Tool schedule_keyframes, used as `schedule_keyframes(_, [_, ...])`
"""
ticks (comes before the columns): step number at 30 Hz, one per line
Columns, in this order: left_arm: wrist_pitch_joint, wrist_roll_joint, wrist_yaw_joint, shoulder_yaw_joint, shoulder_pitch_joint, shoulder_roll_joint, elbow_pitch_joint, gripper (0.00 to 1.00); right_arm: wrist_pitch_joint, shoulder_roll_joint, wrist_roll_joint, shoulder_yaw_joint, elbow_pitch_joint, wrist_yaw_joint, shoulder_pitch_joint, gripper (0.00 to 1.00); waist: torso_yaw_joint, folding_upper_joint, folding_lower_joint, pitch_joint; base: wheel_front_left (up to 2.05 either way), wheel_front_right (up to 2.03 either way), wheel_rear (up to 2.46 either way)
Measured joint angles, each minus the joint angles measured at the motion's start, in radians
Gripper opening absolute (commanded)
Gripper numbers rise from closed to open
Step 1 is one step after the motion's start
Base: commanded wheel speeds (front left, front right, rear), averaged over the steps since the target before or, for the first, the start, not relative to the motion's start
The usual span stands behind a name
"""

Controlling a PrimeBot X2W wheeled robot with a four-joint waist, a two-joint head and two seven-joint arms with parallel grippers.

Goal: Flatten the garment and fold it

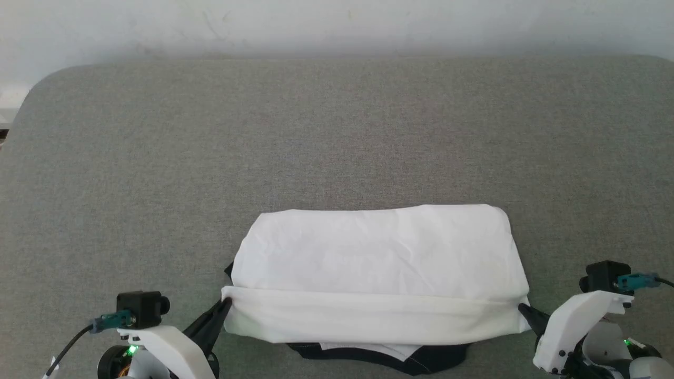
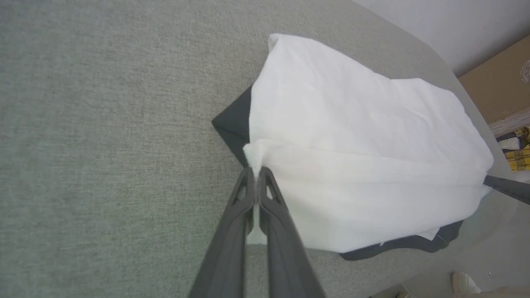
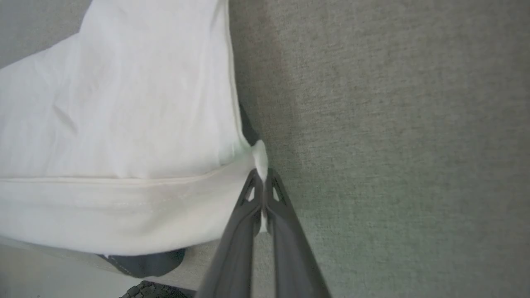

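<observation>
Grey fabric surface [image 1: 337,131] against white wall [image 1: 337,21], brown cardboard [image 2: 499,89] and yellow checked cloth [image 2: 519,156] past its edge.

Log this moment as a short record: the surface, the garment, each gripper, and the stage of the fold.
surface: grey surface, cloth-covered
garment: garment, white, folded into a wide rectangle near the front edge
black fabric: black fabric shows from under the near edge
left gripper: left gripper shut on the garment's left hem corner
right gripper: right gripper shut on the garment's right hem corner
hem: stretched between the two grippers, lying over the white body
stage: fold partly made, corners not yet released
</observation>
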Motion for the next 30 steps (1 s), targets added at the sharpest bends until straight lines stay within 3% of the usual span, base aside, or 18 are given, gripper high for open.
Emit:
schedule_keyframes(2, [-0.008,0.005,0.000,-0.001,-0.011,-0.009,0.026,0.00,-0.011,0.000,0.000,0.002,0.019,0.000,-0.011,0.05,-0.002,0.0001,0.0000,0.002,0.00,0.00,0.00])
schedule_keyframes(3, [-0.009,0.005,-0.001,-0.002,-0.015,-0.016,0.039,0.00,-0.016,0.000,0.000,0.002,0.028,0.000,-0.015,0.10,-0.002,0.0000,0.0000,0.001,0.00,0.00,0.00])
schedule_keyframes(4, [-0.012,0.004,-0.003,-0.002,-0.017,-0.023,0.048,0.06,-0.021,0.000,0.001,0.002,0.037,0.000,-0.019,0.35,-0.003,0.0000,0.0000,0.000,0.00,0.00,0.00])
schedule_keyframes(5, [-0.018,0.002,-0.007,0.000,-0.018,-0.029,0.057,0.19,-0.028,0.000,0.001,0.002,0.045,0.000,-0.020,0.71,-0.005,0.0000,0.0000,-0.001,0.00,0.00,0.00])
schedule_keyframes(6, [-0.021,0.001,-0.008,0.000,-0.018,-0.034,0.064,0.42,-0.036,0.001,0.001,0.000,0.051,0.000,-0.021,1.00,-0.006,0.0001,-0.0001,-0.001,0.00,0.00,0.00])
schedule_keyframes(8, [-0.022,-0.002,-0.009,0.000,-0.018,-0.041,0.073,1.00,-0.048,0.001,0.001,-0.002,0.058,0.000,-0.026,1.00,-0.007,0.0001,0.0000,-0.002,0.00,0.00,0.00])
schedule_keyframes(17, [-0.051,-0.043,-0.007,0.046,-0.002,-0.017,0.003,1.00,-0.035,0.000,0.020,-0.015,-0.027,0.000,-0.038,1.00,-0.007,0.0000,0.0000,-0.006,0.00,0.00,0.00])
schedule_keyframes(21, [-0.096,-0.050,0.024,0.091,0.033,0.014,-0.096,1.00,0.009,-0.001,0.030,-0.031,-0.115,0.000,-0.020,1.00,-0.006,0.0000,0.0000,-0.010,0.00,0.00,0.00])
schedule_keyframes(25, [-0.173,-0.020,0.094,0.152,0.071,0.040,-0.207,1.00,0.058,-0.001,0.041,-0.039,-0.189,0.000,0.019,1.00,-0.006,0.0000,-0.0001,-0.017,0.00,0.00,0.00])
schedule_keyframes(30, [-0.225,0.151,0.225,0.243,0.113,0.043,-0.299,1.00,0.082,-0.002,0.048,-0.046,-0.229,0.000,0.043,1.00,-0.005,0.0000,-0.0001,-0.023,0.00,0.00,0.00])
